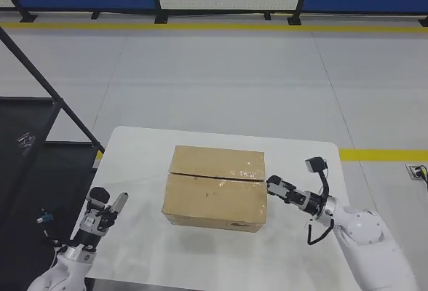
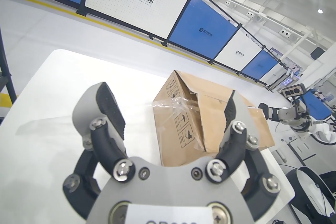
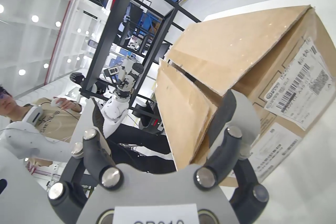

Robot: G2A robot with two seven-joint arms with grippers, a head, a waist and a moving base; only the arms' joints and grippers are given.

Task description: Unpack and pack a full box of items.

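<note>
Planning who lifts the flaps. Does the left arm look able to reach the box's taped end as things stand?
Likely yes: only bare table lies between the open left gripper and the box; nothing blocks the way.

Overhead and wrist views, common box

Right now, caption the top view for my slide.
Closed cardboard box on the white table, right pincer open at its end, left pincer open and apart from it.
</note>
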